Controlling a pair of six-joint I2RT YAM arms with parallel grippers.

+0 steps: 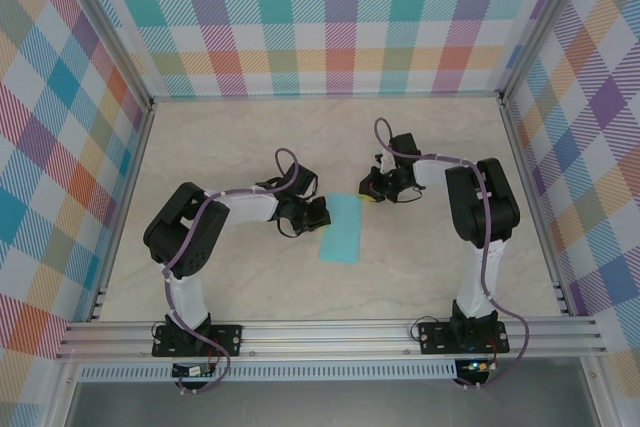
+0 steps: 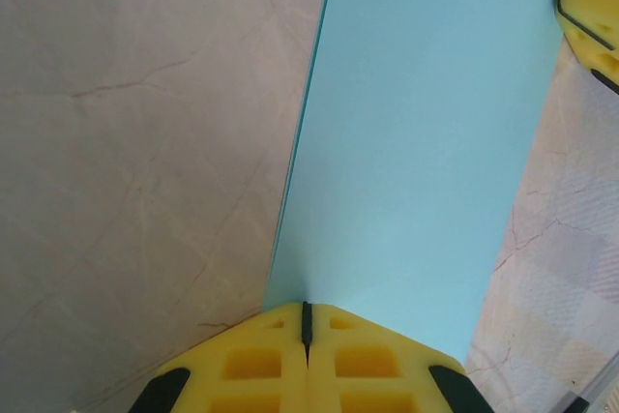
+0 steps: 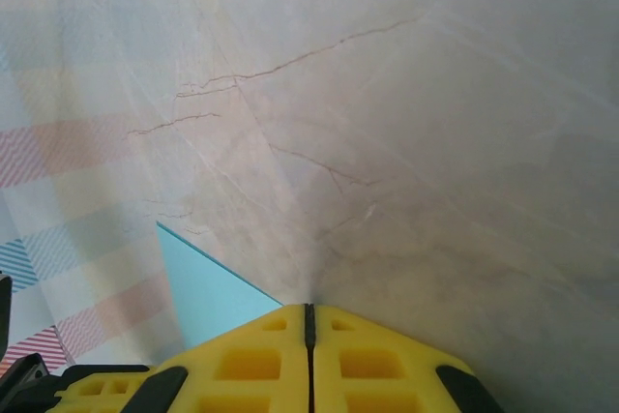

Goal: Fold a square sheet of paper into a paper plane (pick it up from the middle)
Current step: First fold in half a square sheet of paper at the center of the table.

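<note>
Landmark = the teal sheet of paper (image 1: 340,229), which lies flat on the marble-look table (image 1: 250,277) about mid-table, between the two grippers. It reads as a narrow rectangle, long side running roughly near-to-far with a slight tilt. A darker line along one long edge looks like a doubled layer.

Nearest, below the paper: an aluminium rail (image 1: 330,335) with both arm bases bolted to it. The left arm (image 1: 190,257) rises left of the paper, the right arm (image 1: 485,217) well to the right of it.

The left gripper (image 2: 306,328) is level with the paper, on its left side. Its yellow fingers (image 2: 251,360) are clenched with only a thin seam between them, and the tips sit right at the paper's edge. Can't tell if that edge is pinched or just touched.

The right gripper (image 3: 309,321) is at the paper's far right corner. Its jaws are also clenched, pads flush together. A teal corner of the sheet pokes out just left of the tips; no sign of paper between the pads.

Beyond the paper there is bare tabletop, then the pastel checked wall (image 1: 330,17).
</note>
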